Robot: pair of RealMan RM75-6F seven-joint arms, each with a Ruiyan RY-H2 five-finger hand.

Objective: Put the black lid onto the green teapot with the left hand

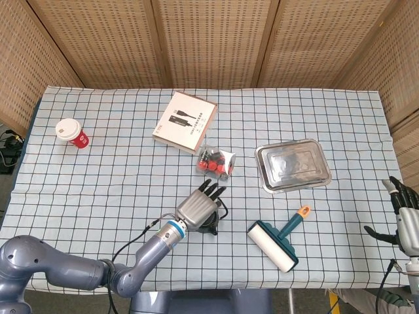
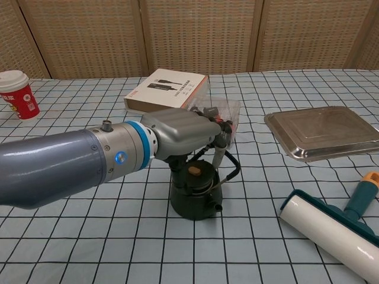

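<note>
One checked surface (image 1: 98, 163) is carrying everything. One left hand (image 2: 177, 127) is hovering over the single green teapot (image 2: 195, 201), fingers reaching down around the one black lid (image 2: 194, 173), which is sitting on the teapot's mouth; whether they are gripping it I cannot tell. One right hand (image 1: 404, 216) is hanging open off the near right edge. Lying around are one metal tray (image 1: 292, 167), one lint roller (image 1: 278, 241), one flat box (image 1: 185, 122), one clear packet of red pieces (image 1: 215, 163) and one red cup (image 1: 71, 133).
</note>
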